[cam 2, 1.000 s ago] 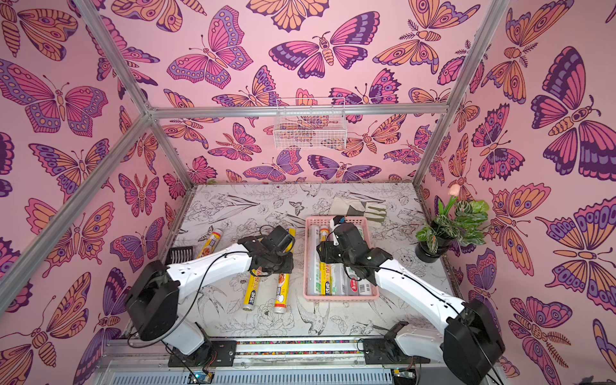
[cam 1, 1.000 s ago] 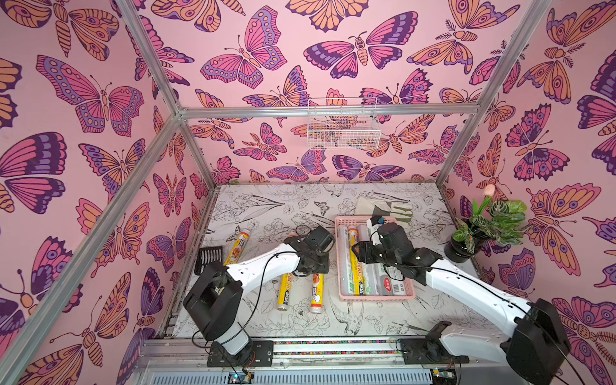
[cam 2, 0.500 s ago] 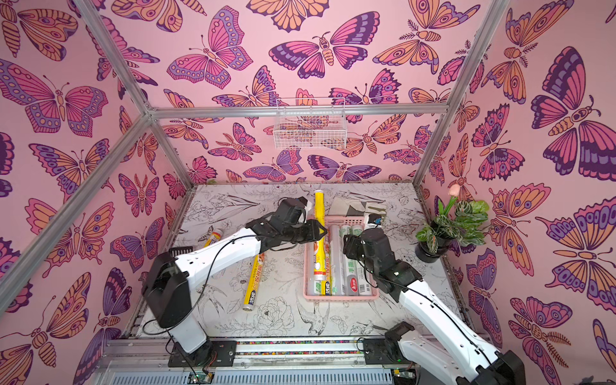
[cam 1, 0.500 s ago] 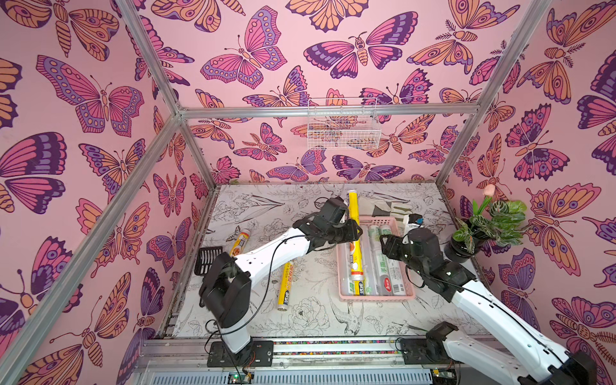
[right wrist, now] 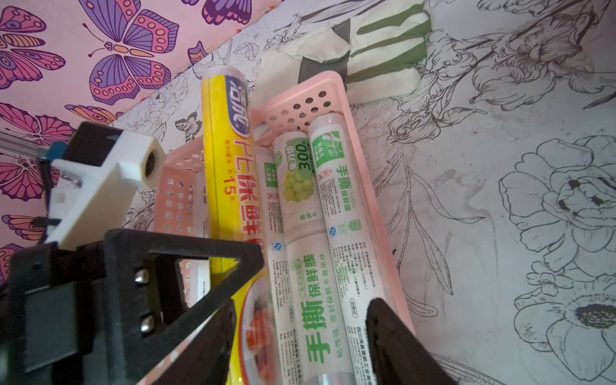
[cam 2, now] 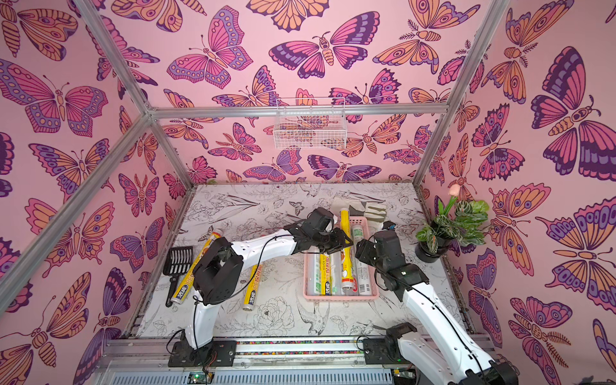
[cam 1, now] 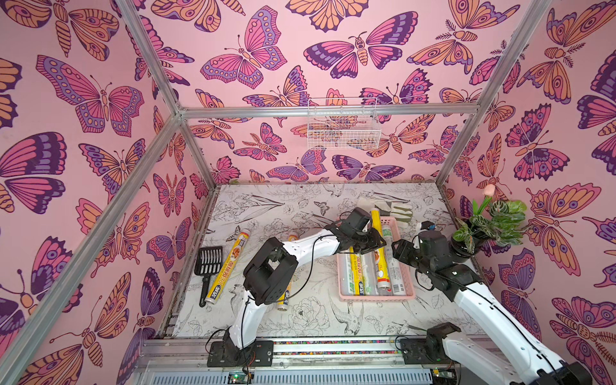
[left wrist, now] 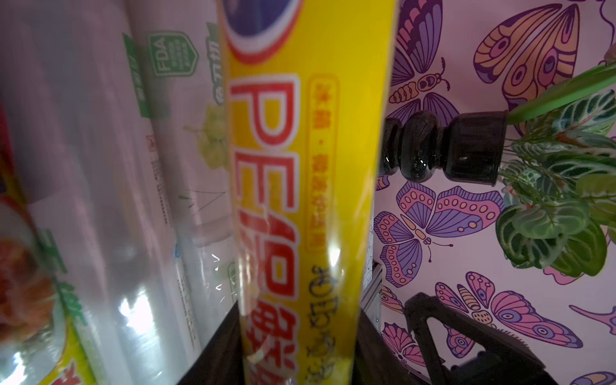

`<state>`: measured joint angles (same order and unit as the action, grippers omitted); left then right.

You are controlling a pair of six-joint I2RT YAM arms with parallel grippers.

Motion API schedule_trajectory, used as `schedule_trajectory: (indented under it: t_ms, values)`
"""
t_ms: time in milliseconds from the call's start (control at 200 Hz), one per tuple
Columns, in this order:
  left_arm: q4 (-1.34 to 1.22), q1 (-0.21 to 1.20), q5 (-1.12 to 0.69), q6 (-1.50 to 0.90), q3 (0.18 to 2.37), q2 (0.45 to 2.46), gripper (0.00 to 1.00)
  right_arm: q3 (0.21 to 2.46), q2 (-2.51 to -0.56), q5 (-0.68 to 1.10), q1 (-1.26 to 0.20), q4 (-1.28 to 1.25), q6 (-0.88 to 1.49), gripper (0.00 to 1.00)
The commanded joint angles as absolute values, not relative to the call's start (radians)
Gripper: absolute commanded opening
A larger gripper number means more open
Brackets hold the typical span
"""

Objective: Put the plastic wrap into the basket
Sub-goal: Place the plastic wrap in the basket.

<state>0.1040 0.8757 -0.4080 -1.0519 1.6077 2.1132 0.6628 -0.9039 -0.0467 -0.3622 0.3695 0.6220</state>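
My left gripper [cam 1: 374, 240] is clamped on a yellow roll [cam 1: 376, 221] of plastic wrap. It holds the roll tilted above the far end of the pink basket [cam 1: 376, 297], and the roll's far tip pokes past the far rim. I cannot tell whether the roll touches that rim. My right gripper [right wrist: 303, 303] hangs over the basket's right side with its jaws spread and nothing in them, above the whitish rolls [right wrist: 336, 186] that lie lengthwise inside. Two loose rolls lie on the table [cam 1: 266, 206] to the left: one [cam 1: 226, 266] just beside the black scoop [cam 1: 208, 263], the other [cam 2: 251, 290] partly under my left arm
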Motion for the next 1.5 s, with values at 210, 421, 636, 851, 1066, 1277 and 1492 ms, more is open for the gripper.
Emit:
schedule_trajectory:
  t_ms: [210, 421, 636, 851, 1066, 1277, 1492]
  values:
    - [0.076, 0.896, -0.428, -1.13, 1.671, 2.191, 0.3, 0.681, -0.931, -0.124, -0.356, 0.468, 0.58, 0.62]
    - [0.096, 0.9, -0.417, -1.126, 1.711, 2.226, 0.31, 0.673, -0.948, -0.101, -0.357, 0.454, 0.57, 0.59]
    - [0.136, 0.902, -0.429, -1.128, 1.737, 2.255, 0.34, 0.678, -0.96, -0.107, -0.356, 0.462, 0.551, 0.59]
    - [0.173, 0.903, -0.428, -1.121, 1.738, 2.252, 0.39, 0.684, -0.953, -0.128, -0.356, 0.466, 0.545, 0.61]
    - [0.214, 0.915, -0.419, -1.094, 1.724, 2.219, 0.42, 0.68, -0.922, -0.17, -0.355, 0.465, 0.545, 0.62]
    - [0.23, 0.931, -0.413, -1.089, 1.724, 2.199, 0.44, 0.678, -0.913, -0.181, -0.356, 0.462, 0.545, 0.62]
    - [0.242, 0.935, -0.412, -1.099, 1.717, 2.211, 0.51, 0.674, -0.914, -0.175, -0.356, 0.459, 0.546, 0.63]
